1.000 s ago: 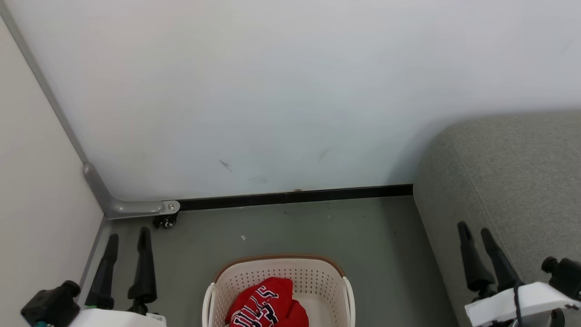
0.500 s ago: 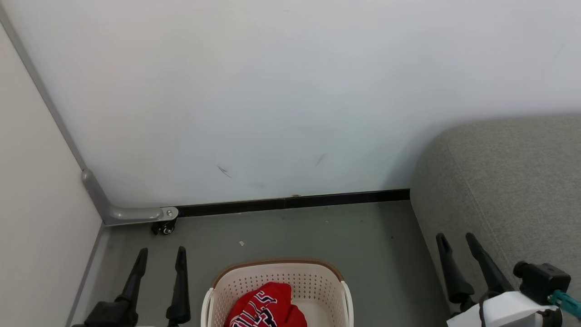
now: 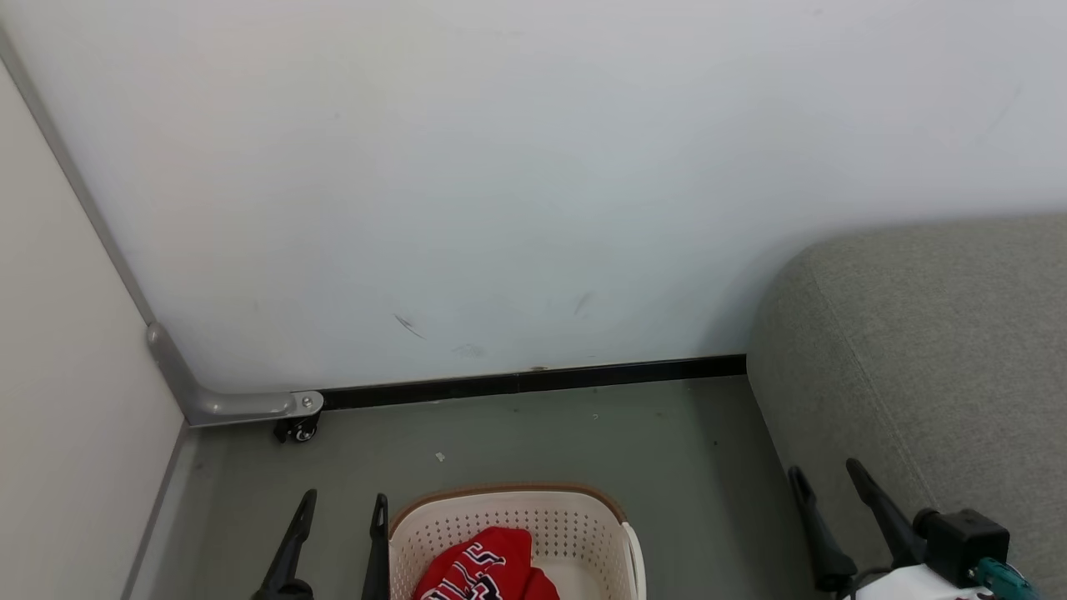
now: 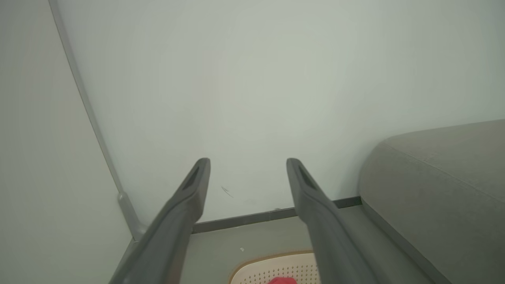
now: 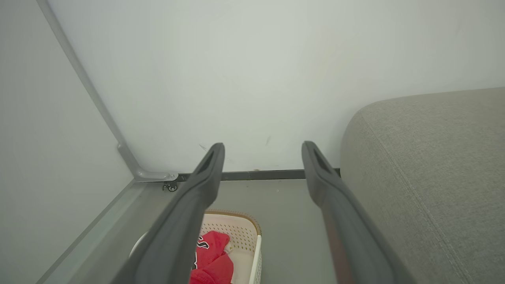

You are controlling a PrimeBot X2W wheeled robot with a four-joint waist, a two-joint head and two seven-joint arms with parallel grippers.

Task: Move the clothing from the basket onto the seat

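The cream-white basket (image 3: 500, 525) stands on the grey floor at the bottom middle of the head view, cut off by the frame edge. Red clothing (image 3: 479, 567) with black-and-white lettering lies bunched in its left half. My left gripper (image 3: 346, 500) is open, its fingers just left of the basket rim. My right gripper (image 3: 825, 469) is open beside the front face of the grey seat (image 3: 942, 333). The left wrist view looks past my open left gripper (image 4: 247, 162) to the basket (image 4: 276, 266) below. Between the fingers of my open right gripper (image 5: 263, 146), the basket (image 5: 240, 228) and clothing (image 5: 213, 252) show.
A pale wall with a black baseboard (image 3: 533, 379) closes the far side. A partition panel (image 3: 67, 375) with a grey bracket and a small caster (image 3: 300, 429) bounds the left. Grey floor (image 3: 692, 467) lies between the basket and the seat.
My left gripper has moved right, up to the basket's left rim, and lower in view. My right gripper has shifted left and down. The camera has tilted a little. Both stay open.
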